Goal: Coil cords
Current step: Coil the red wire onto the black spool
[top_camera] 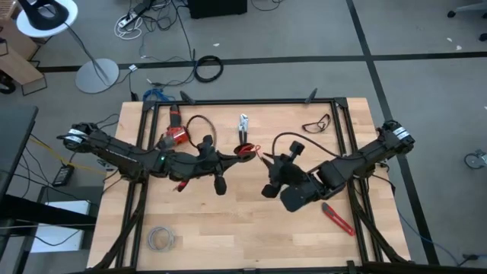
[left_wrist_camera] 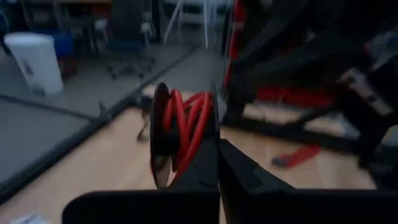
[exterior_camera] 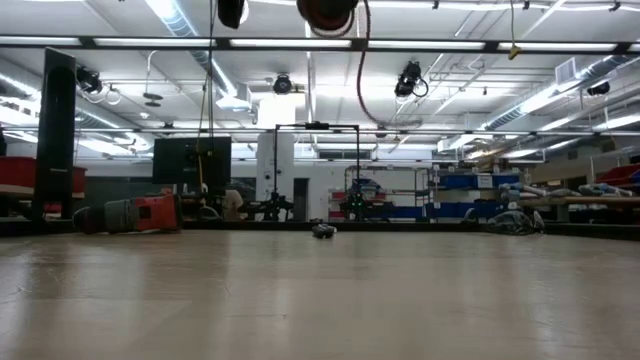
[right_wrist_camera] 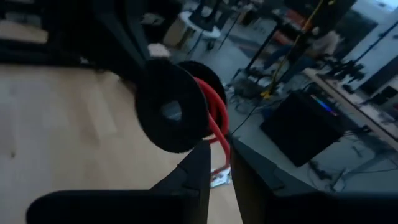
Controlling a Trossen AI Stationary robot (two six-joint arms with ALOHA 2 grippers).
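Red wire sits wound on a black spool, which our left gripper clamps between clenched fingers above the table. Just beyond, our right gripper holds its fingertips partly open near the wire's free end.

Both arms were dark, jointed and slender, each capped by a pale grey round fitting at its base. A small green light glowed on the left arm. Black cables looped off the right arm.
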